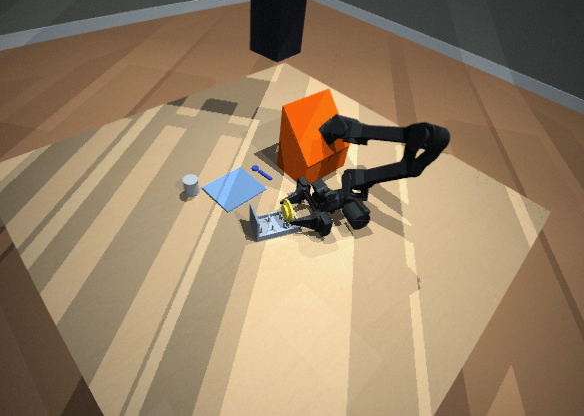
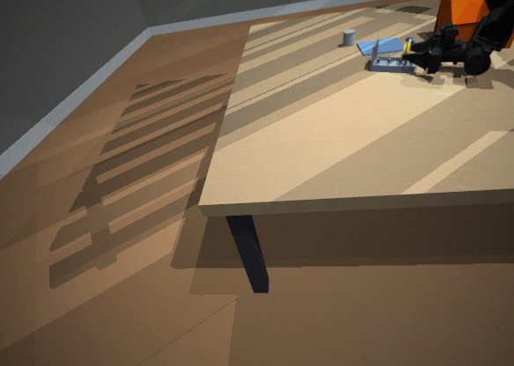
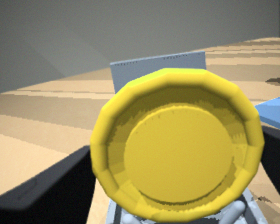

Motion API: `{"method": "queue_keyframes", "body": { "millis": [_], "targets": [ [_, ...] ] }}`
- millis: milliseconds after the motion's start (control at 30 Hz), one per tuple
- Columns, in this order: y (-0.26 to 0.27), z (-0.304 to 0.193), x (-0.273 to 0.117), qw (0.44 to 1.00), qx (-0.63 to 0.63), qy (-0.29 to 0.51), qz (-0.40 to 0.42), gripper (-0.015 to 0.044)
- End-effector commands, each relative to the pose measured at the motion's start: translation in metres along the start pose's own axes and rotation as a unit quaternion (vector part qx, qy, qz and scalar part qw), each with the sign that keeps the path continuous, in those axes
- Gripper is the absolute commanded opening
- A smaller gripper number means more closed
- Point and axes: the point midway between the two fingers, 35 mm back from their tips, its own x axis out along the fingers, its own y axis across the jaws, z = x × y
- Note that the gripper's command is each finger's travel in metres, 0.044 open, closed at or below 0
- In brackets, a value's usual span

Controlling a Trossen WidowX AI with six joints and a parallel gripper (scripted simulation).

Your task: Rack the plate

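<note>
The round yellow plate (image 3: 177, 151) stands on edge, its concave face turned toward the wrist camera and its flat plane upright, pinched at its rim by the black parallel-jaw gripper (image 1: 295, 211), whose fingers stand wide on either side of it. The plate sits over the right end of the small grey dish rack (image 1: 269, 224) on the light wooden table (image 2: 334, 143), its lower rim down among the rack's pegs; whether it rests between the rails is hard to make out. The rack's tall grey end wall (image 3: 158, 70) rises behind the plate. In the exterior view the arm is cut off at the right edge.
</note>
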Motion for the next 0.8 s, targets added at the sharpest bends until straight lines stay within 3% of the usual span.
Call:
{"method": "queue_keyframes", "body": {
  "millis": [0, 233, 733, 767],
  "targets": [
    [-0.0002, 0.0015, -0.0001, 1.0, -0.001, 0.0, 0.0, 0.0],
    [-0.0002, 0.0015, -0.0001, 1.0, -0.001, 0.0, 0.0, 0.0],
    [0.0001, 0.0011, -0.0001, 1.0, 0.001, 0.0, 0.0, 0.0394],
    [0.0001, 0.0011, -0.0001, 1.0, 0.001, 0.0, 0.0, 0.04]
  ]
}}
